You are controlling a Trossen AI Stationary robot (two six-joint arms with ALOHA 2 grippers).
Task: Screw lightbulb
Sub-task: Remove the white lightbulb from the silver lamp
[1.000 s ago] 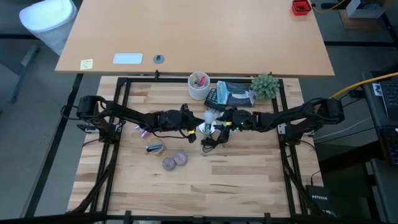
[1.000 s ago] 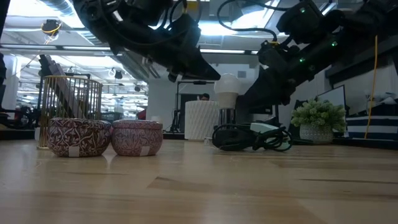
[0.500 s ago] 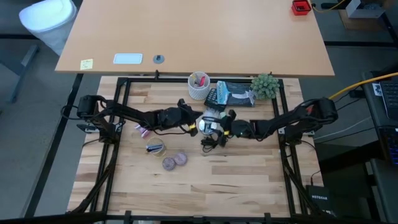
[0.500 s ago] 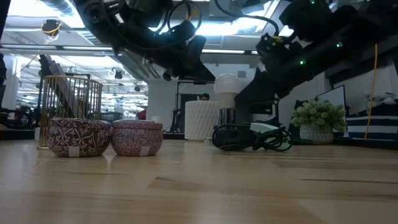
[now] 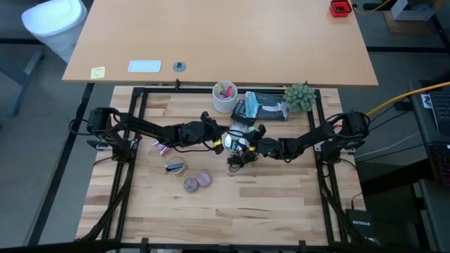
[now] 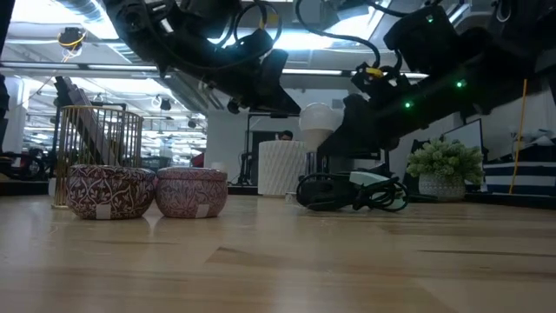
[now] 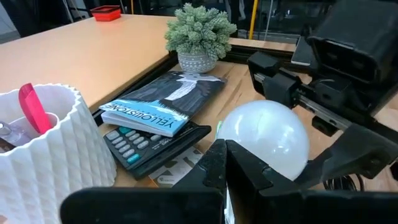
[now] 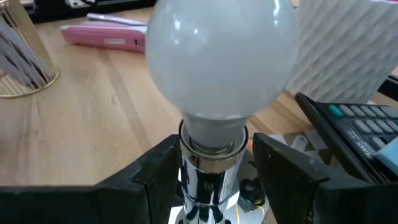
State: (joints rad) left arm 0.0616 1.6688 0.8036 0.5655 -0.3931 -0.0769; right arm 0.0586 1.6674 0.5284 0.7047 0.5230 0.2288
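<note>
Butcher-block table under bright lab lights. Lightbulb [image 8: 221,59] upright between right gripper [image 8: 214,171] fingers, spread beside its chrome base. Left gripper [image 5: 219,143] clenched nearby. Glass fragile, slippery: hold the base.

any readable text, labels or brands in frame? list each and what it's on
"YELLOWSTONE": spine of the blue book lying on the calculator.
"NETGEAR": black box at the table's near right corner, faint.
Calculator keys: too small to read.
Yellow sticky note and white card on the far desk: unreadable.
</note>
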